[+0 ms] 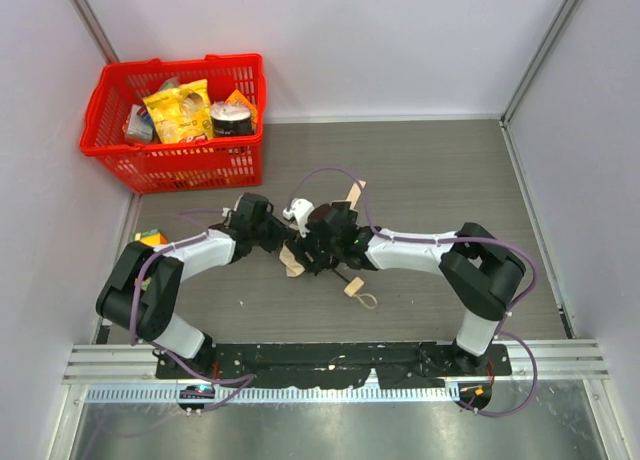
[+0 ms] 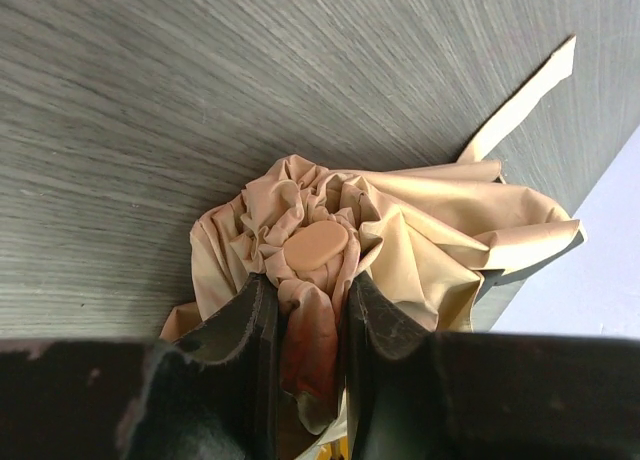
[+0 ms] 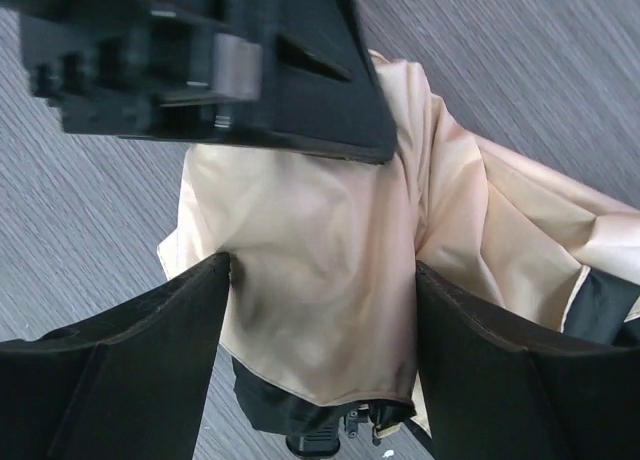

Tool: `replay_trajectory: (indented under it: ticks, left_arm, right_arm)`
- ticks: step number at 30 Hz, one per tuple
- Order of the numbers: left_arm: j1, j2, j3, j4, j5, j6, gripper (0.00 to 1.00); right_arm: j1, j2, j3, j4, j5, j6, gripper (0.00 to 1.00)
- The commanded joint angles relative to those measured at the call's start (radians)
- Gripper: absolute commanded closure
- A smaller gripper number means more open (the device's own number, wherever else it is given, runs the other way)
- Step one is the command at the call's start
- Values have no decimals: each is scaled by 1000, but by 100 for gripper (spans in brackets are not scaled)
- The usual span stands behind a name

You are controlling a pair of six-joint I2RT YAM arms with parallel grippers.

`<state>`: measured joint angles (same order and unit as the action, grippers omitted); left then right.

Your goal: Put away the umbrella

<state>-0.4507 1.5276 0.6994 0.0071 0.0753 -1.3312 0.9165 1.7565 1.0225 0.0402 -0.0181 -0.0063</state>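
The umbrella (image 1: 292, 261) lies folded on the grey table between my two grippers, its beige canopy bunched. Its cream handle (image 1: 352, 286) with loop cord points toward the near edge, and its strap (image 1: 353, 194) trails toward the back. My left gripper (image 1: 277, 236) is shut on the gathered fabric at the canopy's tip, just below the round tan cap (image 2: 316, 245); in the left wrist view the gripper (image 2: 310, 302) pinches the cloth tightly. My right gripper (image 1: 320, 244) spans the canopy bundle (image 3: 320, 270), and its open fingers (image 3: 180, 325) sit either side of the fabric. The black shaft end (image 3: 325, 442) shows below.
A red basket (image 1: 110, 148) with snack packets and a tin stands at the back left. A small yellow and orange item (image 1: 150, 239) lies by the left wall. White walls close the left, back and right sides. The left gripper's body (image 3: 250, 60) hangs just above the right fingers.
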Motion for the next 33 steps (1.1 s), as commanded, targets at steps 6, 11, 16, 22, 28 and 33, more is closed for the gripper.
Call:
replay_trajectory:
  ticks: [6,11,16,22,28,33]
  left_arm:
    - [-13,63,31,-288,-43,-31,100]
    - [-13,81,78,-360,-51,-51,100]
    - [-13,74,140,-458,-57,-25,100]
    - [-13,26,150,-535,-60,-20,100]
    - [-13,-29,103,-518,-66,-62,100]
    - [4,-75,54,-383,-66,-40,85]
  right_arm:
    - [110,32,-10,119,234,-115,24]
    - [197,69,-113,214,403,-162,24]
    - [209,165,-99,178,585,-185,24]
    - [197,241,-78,127,595,-185,66]
    - [168,270,-70,87,474,-185,99]
    - [90,238,-93,93,215,-136,99]
